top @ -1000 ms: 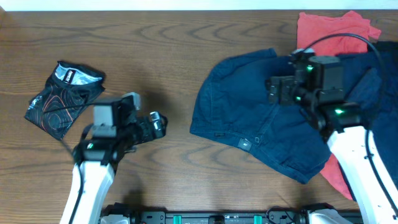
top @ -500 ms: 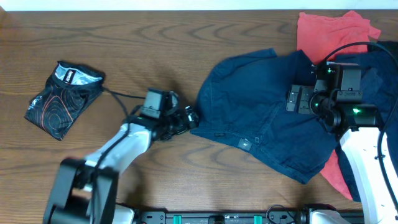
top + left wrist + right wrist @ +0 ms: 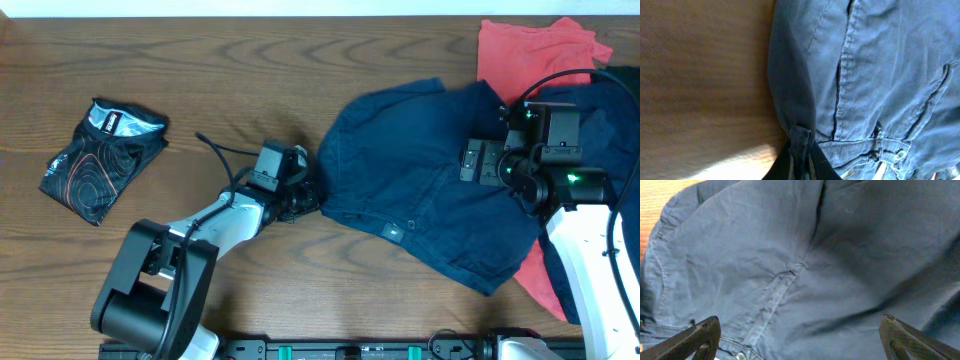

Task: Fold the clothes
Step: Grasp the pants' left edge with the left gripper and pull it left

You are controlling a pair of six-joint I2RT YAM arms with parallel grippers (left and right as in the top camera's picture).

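A crumpled dark blue garment [image 3: 420,190] lies on the right half of the table, over a red garment [image 3: 530,50]. My left gripper [image 3: 308,200] is at its left edge, near the waistband. In the left wrist view the left gripper [image 3: 801,162] is shut on a pinched fold of the blue garment [image 3: 875,65]. My right gripper [image 3: 480,162] hovers over the middle of the blue cloth. In the right wrist view the right gripper [image 3: 800,345] stands wide open above the blue garment [image 3: 805,265], with nothing between its fingers [image 3: 700,337].
A folded black garment with a red and white pattern [image 3: 100,155] lies at the far left. Bare wooden table [image 3: 230,80] stretches between it and the blue garment. The red garment also shows at the lower right [image 3: 540,280].
My left arm reached right to the blue garment's left edge and its jaws shut on the cloth. My right arm shifted slightly right, then held still, open.
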